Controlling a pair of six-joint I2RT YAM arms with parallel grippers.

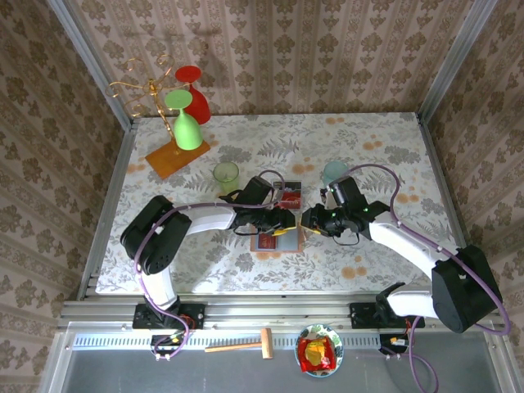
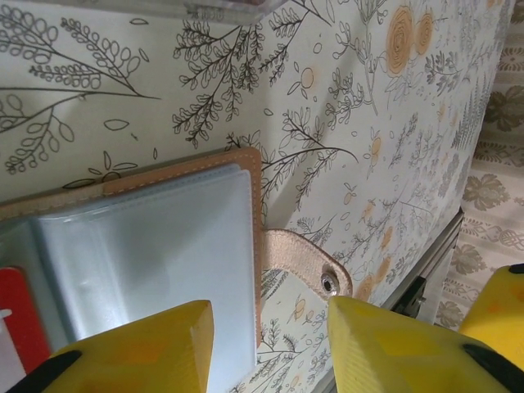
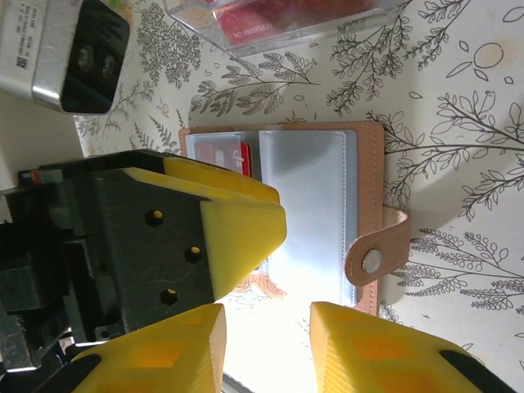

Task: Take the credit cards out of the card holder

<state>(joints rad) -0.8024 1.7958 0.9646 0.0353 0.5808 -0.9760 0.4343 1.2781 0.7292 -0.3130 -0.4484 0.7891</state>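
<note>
Top external: both arms meet mid-table over the card holder (image 1: pixel 268 242), which lies open & flat just in front of a clear box (image 1: pixel 290 195). Left claw (image 1: pixel 288 223) & right claw (image 1: pixel 309 219) point at each other, tips v. close, above the holder's far edge. A green cup (image 1: pixel 226 173) & a pale blue cup (image 1: pixel 333 171) stand behind, well apart from the holder.

Left wrist: left claw jaws are spread w/ a wide gap btwn the yellow fingers (image 2: pixel 139 352); nothing pinched. One finger is over the holder's clear sleeve, the other over bare tablecloth past the snap strap (image 2: pixel 311 264). Whether the finger touches the sleeve, can't tell. The sleeve near it looks empty. A red card (image 2: pixel 20 315) shows at the frame's left edge, in the holder.

Right wrist: right claw jaws are also apart, gap moderate, only glare-lit table btwn them; holds nothing. Left claw's black/yellow body sits just ahead, covering part of one page of the holder. The red card is tucked in that page's pocket, peeking out beside the left claw's finger. The other page has an empty clear sleeve, w/ the strap & snap off its outer edge. The clear box at the top of the frame has red cards (image 3: pixel 278 20) inside.
</note>
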